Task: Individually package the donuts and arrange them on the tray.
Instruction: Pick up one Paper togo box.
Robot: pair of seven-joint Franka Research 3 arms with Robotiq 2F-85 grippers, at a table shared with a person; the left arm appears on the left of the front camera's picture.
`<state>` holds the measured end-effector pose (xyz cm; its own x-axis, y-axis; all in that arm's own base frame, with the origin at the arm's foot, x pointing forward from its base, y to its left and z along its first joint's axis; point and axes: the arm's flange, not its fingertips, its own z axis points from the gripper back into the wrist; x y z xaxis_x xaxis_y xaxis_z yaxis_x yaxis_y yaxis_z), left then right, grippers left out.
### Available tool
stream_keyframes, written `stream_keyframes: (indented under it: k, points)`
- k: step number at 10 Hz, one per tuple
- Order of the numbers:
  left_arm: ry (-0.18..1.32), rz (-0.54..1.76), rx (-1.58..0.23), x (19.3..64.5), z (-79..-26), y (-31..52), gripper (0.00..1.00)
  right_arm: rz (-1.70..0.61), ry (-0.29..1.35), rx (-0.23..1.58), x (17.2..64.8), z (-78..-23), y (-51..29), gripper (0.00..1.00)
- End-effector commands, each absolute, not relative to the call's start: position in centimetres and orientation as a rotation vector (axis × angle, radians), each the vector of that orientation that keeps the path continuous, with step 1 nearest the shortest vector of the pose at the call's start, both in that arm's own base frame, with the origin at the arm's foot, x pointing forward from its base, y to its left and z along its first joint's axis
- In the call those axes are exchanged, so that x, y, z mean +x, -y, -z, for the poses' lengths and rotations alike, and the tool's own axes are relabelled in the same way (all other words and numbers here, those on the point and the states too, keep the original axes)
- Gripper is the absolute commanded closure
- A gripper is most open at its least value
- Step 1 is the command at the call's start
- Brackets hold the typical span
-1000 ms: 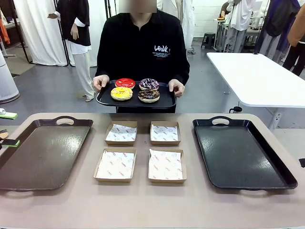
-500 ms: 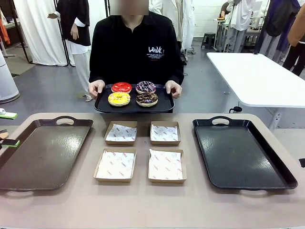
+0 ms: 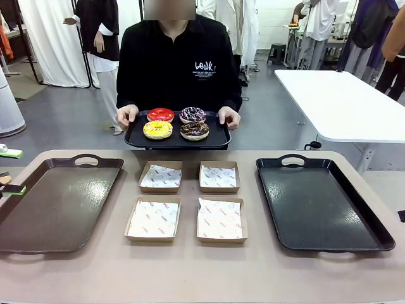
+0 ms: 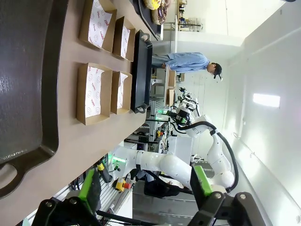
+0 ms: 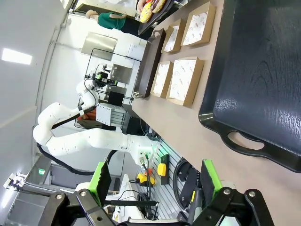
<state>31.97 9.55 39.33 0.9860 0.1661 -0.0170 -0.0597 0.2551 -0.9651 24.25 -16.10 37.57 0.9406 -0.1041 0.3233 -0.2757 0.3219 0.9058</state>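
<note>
Across the table a person holds a small black serving tray point(image 3: 135, 138) in both hands, above the far edge. On it lie the donuts: a red one point(image 3: 161, 114), a purple-sprinkled one point(image 3: 192, 114), a yellow one point(image 3: 157, 130) and a chocolate one point(image 3: 195, 130). The donuts point(image 4: 157, 5) also peek in at the top of the left wrist view. My left gripper point(image 4: 146, 186) is open and holds nothing; its green pads point(image 3: 11, 189) show at the left edge of the front view. My right gripper point(image 5: 155, 178) is open and holds nothing, off the table's right end.
Four shallow paper-lined cardboard boxes point(image 3: 153, 219) sit in a two-by-two block mid-table. A large brown tray point(image 3: 57, 206) lies to their left and a large black tray point(image 3: 319, 202) to their right. A white table point(image 3: 342, 101) stands behind at the right.
The person has shifted slightly left and lowered the tray of donuts a little. Both arms have stayed still.
</note>
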Motion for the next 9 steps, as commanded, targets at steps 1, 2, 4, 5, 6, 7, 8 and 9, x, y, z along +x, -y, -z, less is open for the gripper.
stream_keyframes:
  k: [1, 2, 4, 5, 6, 7, 8, 9]
  points:
    - [0.101, -0.15, -1.315, 31.9, -39.5, -9.7, 0.0, -0.115, 0.368, 1.261, 24.5, -37.6, 16.1, 0.0]
    - [0.101, -0.15, -1.315, 31.9, -39.5, -9.7, 0.0, -0.115, 0.368, 1.261, 24.5, -37.6, 16.1, 0.0]
    - [0.101, -0.15, -1.315, 31.9, -39.5, -9.7, 0.0, -0.115, 0.368, 1.261, 24.5, -37.6, 16.1, 0.0]
    - [0.101, -0.15, -1.315, 31.9, -39.5, -9.7, 0.0, -0.115, 0.368, 1.261, 24.5, -37.6, 16.1, 0.0]
    - [0.101, -0.15, -1.315, 31.9, -39.5, -9.7, 0.0, -0.117, 0.35, 1.245, 24.3, -37.6, 16.1, 0.0]
    - [0.101, -0.15, -1.315, 31.9, -39.5, -9.7, 0.0, -0.145, 0.34, 1.187, 26.1, -39.6, 14.1, 0.0]
    - [0.101, -0.15, -1.315, 31.9, -39.5, -9.7, 0.0, -0.103, 0.336, 1.136, 28.7, -41.8, 11.9, 0.0]
    - [0.101, -0.15, -1.315, 31.9, -39.5, -9.7, 0.0, -0.11, 0.306, 1.052, 31.3, -43.9, 9.5, 0.0]
